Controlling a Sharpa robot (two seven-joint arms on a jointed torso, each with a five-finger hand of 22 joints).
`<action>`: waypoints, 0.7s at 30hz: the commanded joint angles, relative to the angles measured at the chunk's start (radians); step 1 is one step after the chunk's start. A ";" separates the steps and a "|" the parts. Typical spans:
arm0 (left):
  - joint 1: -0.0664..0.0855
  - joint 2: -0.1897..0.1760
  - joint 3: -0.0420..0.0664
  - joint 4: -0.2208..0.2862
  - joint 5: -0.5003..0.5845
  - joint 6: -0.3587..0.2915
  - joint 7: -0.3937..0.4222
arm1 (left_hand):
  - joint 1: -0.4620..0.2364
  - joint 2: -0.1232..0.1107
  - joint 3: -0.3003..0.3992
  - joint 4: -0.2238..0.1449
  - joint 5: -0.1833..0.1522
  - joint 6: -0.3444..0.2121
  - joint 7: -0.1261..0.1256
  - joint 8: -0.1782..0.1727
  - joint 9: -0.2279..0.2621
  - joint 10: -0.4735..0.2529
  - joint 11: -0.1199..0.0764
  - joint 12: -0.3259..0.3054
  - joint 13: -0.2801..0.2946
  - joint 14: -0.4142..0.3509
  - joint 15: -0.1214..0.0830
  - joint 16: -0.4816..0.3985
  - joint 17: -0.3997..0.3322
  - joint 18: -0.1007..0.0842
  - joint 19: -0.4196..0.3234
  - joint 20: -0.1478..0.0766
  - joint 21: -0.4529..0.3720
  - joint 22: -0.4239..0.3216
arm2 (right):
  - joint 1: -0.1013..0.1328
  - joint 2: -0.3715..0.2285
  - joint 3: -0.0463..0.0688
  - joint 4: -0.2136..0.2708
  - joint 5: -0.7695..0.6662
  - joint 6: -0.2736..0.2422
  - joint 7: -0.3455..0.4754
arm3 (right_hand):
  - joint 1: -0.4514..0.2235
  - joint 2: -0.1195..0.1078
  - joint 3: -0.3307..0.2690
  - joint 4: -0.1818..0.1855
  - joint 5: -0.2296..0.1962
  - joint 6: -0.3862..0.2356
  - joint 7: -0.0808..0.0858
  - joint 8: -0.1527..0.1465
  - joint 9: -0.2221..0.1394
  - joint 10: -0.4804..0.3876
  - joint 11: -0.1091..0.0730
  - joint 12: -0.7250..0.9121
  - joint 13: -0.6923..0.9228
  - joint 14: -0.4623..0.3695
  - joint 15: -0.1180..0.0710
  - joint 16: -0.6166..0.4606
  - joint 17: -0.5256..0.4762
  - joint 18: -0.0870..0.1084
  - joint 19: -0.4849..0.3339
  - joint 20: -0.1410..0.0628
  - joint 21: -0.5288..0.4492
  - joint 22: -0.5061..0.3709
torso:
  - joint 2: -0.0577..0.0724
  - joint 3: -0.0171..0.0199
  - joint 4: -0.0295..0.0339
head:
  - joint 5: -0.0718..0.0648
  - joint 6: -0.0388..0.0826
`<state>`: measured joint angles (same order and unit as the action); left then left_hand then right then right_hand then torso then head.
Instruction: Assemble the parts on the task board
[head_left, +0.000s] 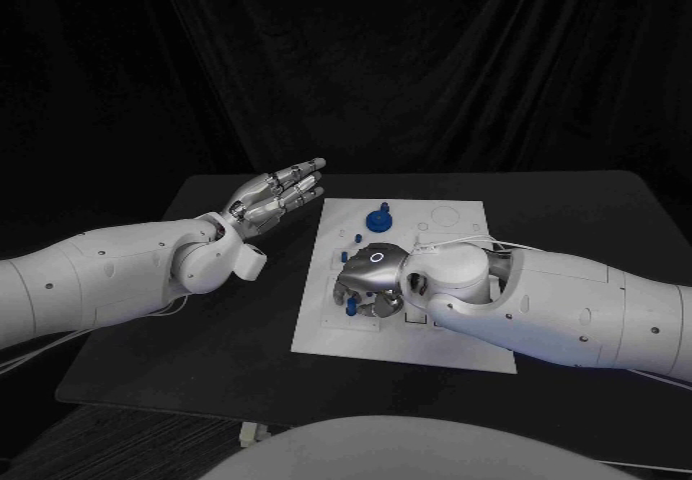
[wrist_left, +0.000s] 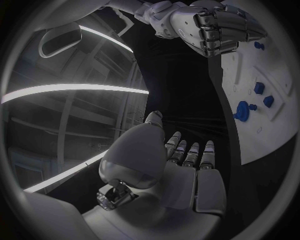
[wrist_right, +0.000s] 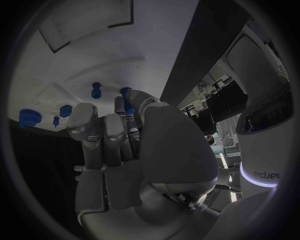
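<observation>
The white task board (head_left: 450, 218) lies in the middle of the black table. A large round blue part (head_left: 378, 217) stands near its far edge, with a small blue part (head_left: 358, 238) just in front of it. My right hand (head_left: 369, 281) hovers low over the board's left middle with its fingers curled down. In the right wrist view a slim blue part (wrist_right: 127, 95) sits between the thumb and a finger of the right hand (wrist_right: 119, 135), and other blue parts (wrist_right: 28, 117) stand on the board (wrist_right: 62, 65). My left hand (head_left: 274, 195) hangs flat with fingers stretched, off the board's far left corner, holding nothing.
Bare black table (head_left: 202, 340) runs to the left of the board and along its near side. In the left wrist view the left hand (wrist_left: 187, 160) points past the board's edge (wrist_left: 275, 130), and the right hand (wrist_left: 219, 27) is bunched above several blue parts (wrist_left: 244, 110).
</observation>
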<state>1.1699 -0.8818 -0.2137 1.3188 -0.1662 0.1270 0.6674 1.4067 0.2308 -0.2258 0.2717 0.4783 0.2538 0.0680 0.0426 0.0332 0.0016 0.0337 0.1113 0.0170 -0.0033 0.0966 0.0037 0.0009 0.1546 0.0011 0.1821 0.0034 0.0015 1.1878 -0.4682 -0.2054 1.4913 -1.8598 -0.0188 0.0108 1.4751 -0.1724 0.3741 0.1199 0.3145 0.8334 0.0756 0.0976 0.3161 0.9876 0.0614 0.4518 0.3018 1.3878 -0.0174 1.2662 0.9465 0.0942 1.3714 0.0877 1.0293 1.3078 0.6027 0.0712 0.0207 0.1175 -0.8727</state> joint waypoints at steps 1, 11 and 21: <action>-0.001 0.003 0.001 0.000 0.008 0.015 0.006 | 0.010 0.002 0.006 -0.001 0.004 0.003 0.004 0.006 0.001 0.001 0.008 0.004 0.001 0.003 0.007 -0.004 -0.001 0.002 -0.001 0.007 -0.003 -0.001 | -0.002 -0.001 0.000 -0.001 -0.010 -0.002 -0.016 | -0.011 -0.001 0.001 0.006 -0.022 -0.026 -0.013 -0.013 -0.010 -0.020 0.003 -0.008 0.001 -0.013 0.003 -0.009 -0.009 0.012 -0.013 0.002 -0.016 0.121 | -0.001 -0.0001 -0.0001 | 0.000 0.000; -0.002 0.003 0.001 -0.002 0.008 0.017 0.001 | 0.013 0.003 0.007 -0.003 0.006 0.012 0.008 0.009 0.003 0.001 0.012 0.004 0.002 0.003 0.007 -0.004 -0.001 0.002 -0.001 0.008 -0.003 -0.001 | -0.002 -0.027 0.000 0.008 -0.010 -0.054 -0.009 | -0.002 -0.001 -0.063 0.044 -0.075 -0.284 -0.075 -0.043 -0.117 -0.048 0.009 0.004 0.012 -0.030 0.009 -0.018 -0.031 0.016 -0.024 0.008 -0.042 0.115 | 0.000 0.0000 -0.0006 | 0.000 0.000; -0.002 0.002 0.001 0.000 0.008 0.016 0.002 | 0.015 0.003 0.008 -0.005 0.007 0.015 0.010 0.010 0.003 0.001 0.013 0.005 0.002 0.003 0.007 -0.004 -0.001 0.002 -0.001 0.008 -0.003 -0.001 | 0.022 -0.136 0.000 0.083 0.004 -0.250 0.035 | 0.067 -0.006 -0.168 0.173 -0.102 -0.369 -0.102 -0.035 -0.181 -0.088 0.022 0.019 0.018 -0.081 0.019 -0.070 -0.124 0.030 -0.066 0.018 -0.140 0.093 | -0.001 0.0002 -0.0007 | -0.007 0.000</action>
<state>1.1695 -0.8803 -0.2137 1.3163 -0.1662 0.1332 0.6584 1.4106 0.2346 -0.2229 0.2688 0.4821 0.2627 0.0769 0.0479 0.0355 0.0009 0.0405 0.1112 0.0179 0.0004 0.1003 0.0037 0.0014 0.1546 0.0010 0.1821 0.0034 0.0016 1.2031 -0.5974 -0.2066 1.5651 -1.8602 -0.1430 0.0239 1.5476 -0.1866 0.2065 0.2904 0.2160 0.4564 -0.0270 0.0578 0.1341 0.9057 0.0842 0.4647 0.3193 1.3113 -0.0016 1.2003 0.8245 0.1178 1.3093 0.1037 0.8930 1.3075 0.6021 0.0712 0.0202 0.1114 -0.8727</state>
